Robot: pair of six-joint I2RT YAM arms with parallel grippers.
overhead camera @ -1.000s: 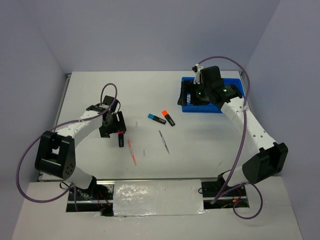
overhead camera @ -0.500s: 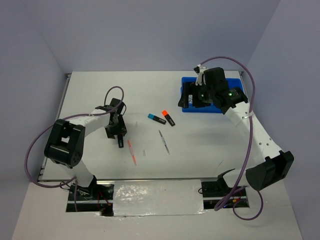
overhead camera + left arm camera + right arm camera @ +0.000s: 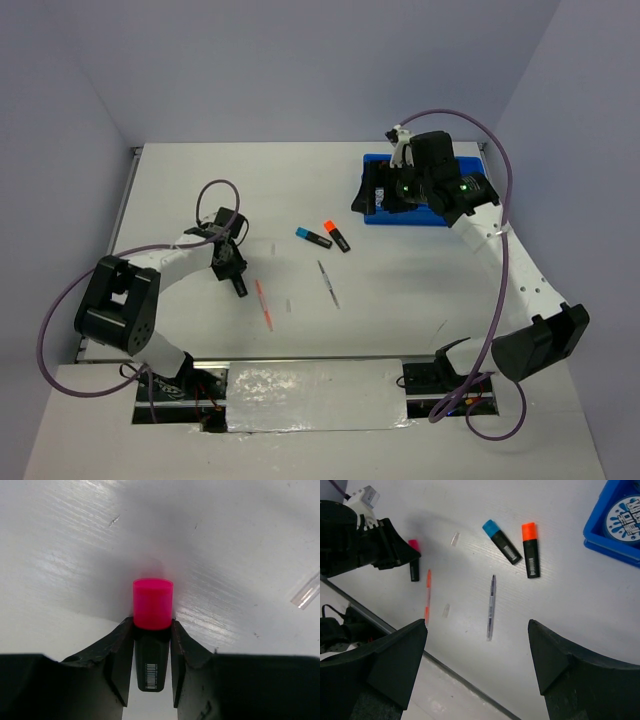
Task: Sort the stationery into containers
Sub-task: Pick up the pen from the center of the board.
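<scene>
I see the matte white table with faint brushed streaks. At its far right sits the bright-blue plastic tray, shallow and rectangular, with a round blue-white tape disc lying in it. My right gripper hangs above the table near the tray, its blocky black jaws spread wide with nothing between them. My left gripper is down at the table, its wedge-shaped fingers pressed against both sides of the pink-capped highlighter, a stubby black barrel. The blue-capped highlighter and orange-capped highlighter lie side by side mid-table. Nearer me lie the thin grey pen and the orange pen.
</scene>
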